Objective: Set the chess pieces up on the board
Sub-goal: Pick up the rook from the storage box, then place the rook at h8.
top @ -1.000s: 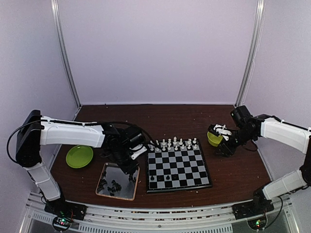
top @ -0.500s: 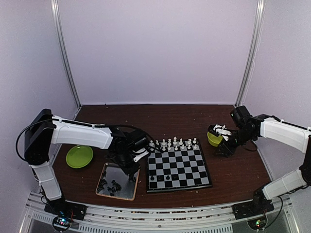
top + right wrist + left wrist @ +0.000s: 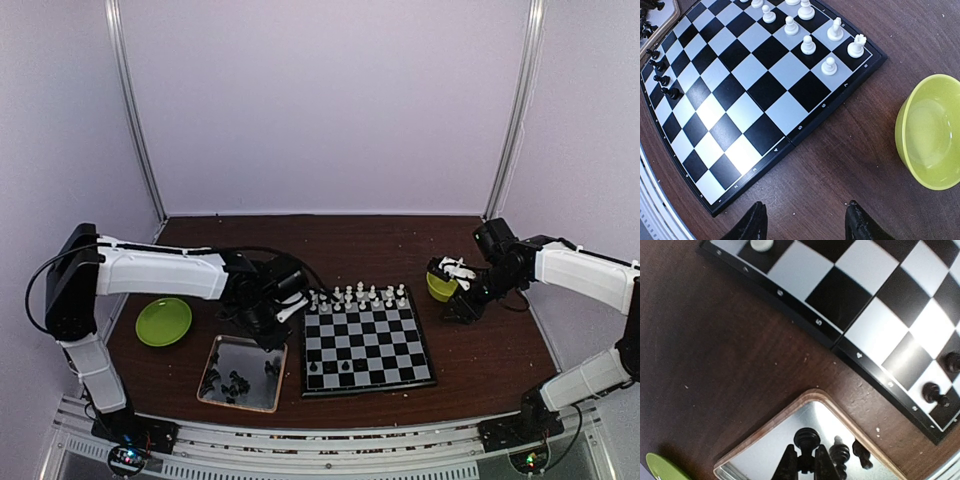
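The board (image 3: 366, 346) lies mid-table, with white pieces (image 3: 356, 297) along its far rows and a few black pieces (image 3: 337, 367) on its near row. My left gripper (image 3: 266, 318) hovers over the far right corner of the metal tray (image 3: 222, 355), just left of the board. In the left wrist view it (image 3: 805, 467) is shut on a black chess piece (image 3: 807, 442). More black pieces (image 3: 233, 382) lie in the tray. My right gripper (image 3: 463, 302) is open and empty over bare table right of the board, and its fingers (image 3: 756, 220) are about half open.
A yellow-green bowl (image 3: 441, 286) stands right of the board beside my right gripper and shows in the right wrist view (image 3: 932, 131). A green plate (image 3: 163, 322) lies left of the tray. The board's edge (image 3: 860, 356) runs close to the tray's rim (image 3: 771, 424).
My left gripper has moved a little toward the far side, with the black piece held. The right arm has not moved.
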Tool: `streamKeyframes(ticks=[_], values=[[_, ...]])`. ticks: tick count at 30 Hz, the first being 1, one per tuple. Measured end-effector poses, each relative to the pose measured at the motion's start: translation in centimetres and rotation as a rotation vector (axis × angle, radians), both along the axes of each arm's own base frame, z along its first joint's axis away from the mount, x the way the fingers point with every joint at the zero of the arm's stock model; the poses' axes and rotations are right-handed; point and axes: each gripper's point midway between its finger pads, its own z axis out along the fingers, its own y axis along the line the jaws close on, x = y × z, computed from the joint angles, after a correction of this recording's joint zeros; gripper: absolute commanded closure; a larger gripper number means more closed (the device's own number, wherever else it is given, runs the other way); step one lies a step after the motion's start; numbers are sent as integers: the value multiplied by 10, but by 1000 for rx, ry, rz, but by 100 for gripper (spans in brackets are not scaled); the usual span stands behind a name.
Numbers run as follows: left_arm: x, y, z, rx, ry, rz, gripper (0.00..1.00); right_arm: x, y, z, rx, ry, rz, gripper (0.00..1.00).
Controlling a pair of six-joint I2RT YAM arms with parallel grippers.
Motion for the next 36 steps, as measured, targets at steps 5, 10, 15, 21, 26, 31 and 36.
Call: streamKeyframes(ticks=[5,10,15,21,26,31,36], values=[[-6,-25,56,-189,-57,-73,99,0,0,0,0,0,1,47],[-37,-61,72,-272,-33,-225,100,0,0,0,0,1,1,47],[-69,-74,26,-170,61,-325,100,-1,0,0,0,2,2,47],[-89,-74,6,-107,109,-365,100,-1,0,0,-1,2,2,47],[-88,-79,7,-110,105,-368,100,-1,0,0,0,3,2,47],[-86,-80,-1,-87,106,-365,100,-1,0,0,-1,3,2,47],[-84,-81,-7,-72,106,-358,100,-1,0,0,-1,3,2,47]])
